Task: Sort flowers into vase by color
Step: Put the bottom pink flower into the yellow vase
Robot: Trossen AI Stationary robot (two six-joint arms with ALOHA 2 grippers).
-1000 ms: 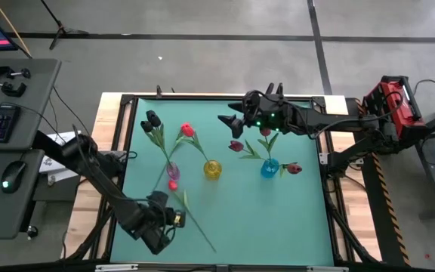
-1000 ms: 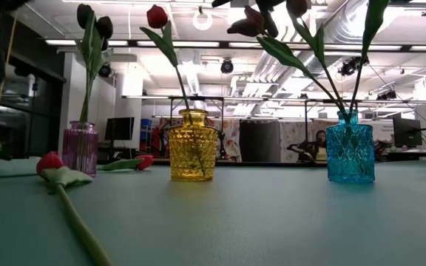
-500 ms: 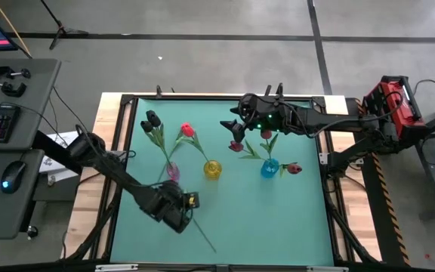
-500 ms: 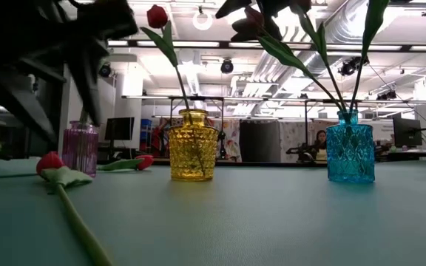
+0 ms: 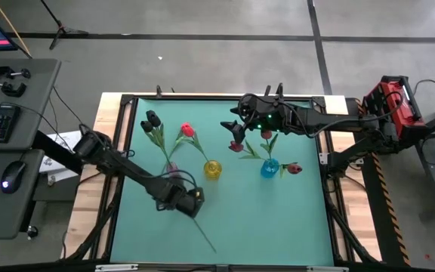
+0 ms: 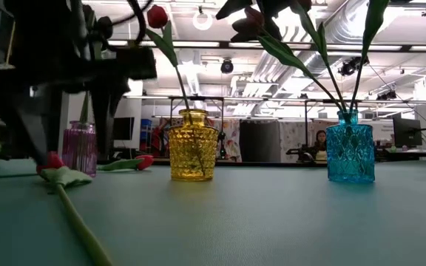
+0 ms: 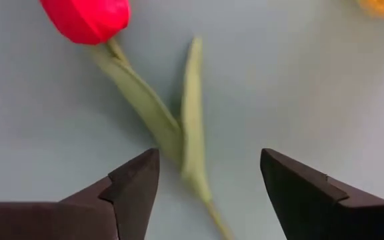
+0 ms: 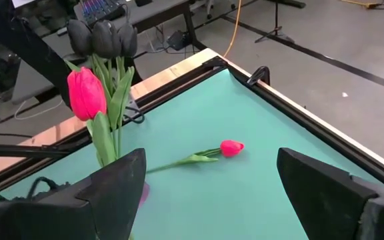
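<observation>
A red tulip (image 7: 85, 17) lies flat on the green mat, its long stem (image 5: 206, 238) running toward the near edge. My left gripper (image 7: 209, 157) hangs open over it, one finger on each side of the stem and leaves just below the head, touching neither. In the low view its fingers (image 6: 102, 111) come down beside the head (image 6: 50, 161). Black tulips (image 5: 152, 119) stand in the pink vase (image 6: 80, 148), a red one (image 5: 187, 130) in the yellow vase (image 5: 212, 169), and maroon ones (image 5: 236, 146) in the blue vase (image 5: 269, 168). My right gripper (image 5: 236, 125) hovers open at the far middle.
Another red tulip (image 8: 231, 147) (image 6: 145, 161) lies on the mat toward the far left corner; it also shows between the pink and yellow vases. The three vases stand in a row across the mat's middle. Bare mat (image 5: 278, 227) spreads over the near right.
My left gripper has swung from the near left corner toward the far and right, coming in over the lying red tulip's head end. The tulip has stayed where it lay.
</observation>
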